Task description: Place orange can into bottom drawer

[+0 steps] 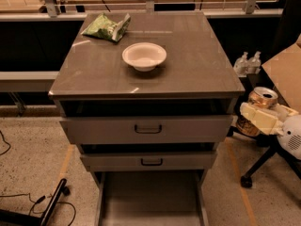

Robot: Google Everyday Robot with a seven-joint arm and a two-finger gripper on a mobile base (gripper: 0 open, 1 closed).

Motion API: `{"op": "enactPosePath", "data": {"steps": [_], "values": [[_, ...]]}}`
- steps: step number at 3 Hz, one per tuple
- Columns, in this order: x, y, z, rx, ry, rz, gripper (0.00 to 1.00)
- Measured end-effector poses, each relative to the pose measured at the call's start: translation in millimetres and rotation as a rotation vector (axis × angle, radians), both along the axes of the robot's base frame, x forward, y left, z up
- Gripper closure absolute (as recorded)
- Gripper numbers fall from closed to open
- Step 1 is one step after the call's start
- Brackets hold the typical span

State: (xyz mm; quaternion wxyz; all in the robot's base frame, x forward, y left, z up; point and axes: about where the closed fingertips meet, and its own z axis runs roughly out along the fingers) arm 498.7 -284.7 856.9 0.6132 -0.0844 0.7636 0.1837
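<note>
The orange can is held upright in my gripper, to the right of the grey cabinet, level with the top drawer's front. Its silver top rim shows; cream fingers wrap its body. The bottom drawer is pulled out at the lower middle, a flat grey tray with side rails and nothing visible in it. The can is right of and well above that drawer.
A white bowl and a green chip bag lie on the cabinet top. The two upper drawers with black handles stick out slightly. A black chair base stands at right, cables at lower left.
</note>
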Motion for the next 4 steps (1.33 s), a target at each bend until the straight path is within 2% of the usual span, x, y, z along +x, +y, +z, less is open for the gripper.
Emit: {"op": "enactPosePath", "data": {"steps": [1,2,3,4], "values": [[0.0,0.1,0.0,0.0,0.0,0.0,1.0],[-12.8,-15.6,-31.2,-0.004,0.023,0.001,1.0],[-33.3,-51.7,-74.3,-0.058,0.063,0.021,1.0],[-58.6,-78.9,-128.9,-0.135,0.127,0.119,1.0]]}}
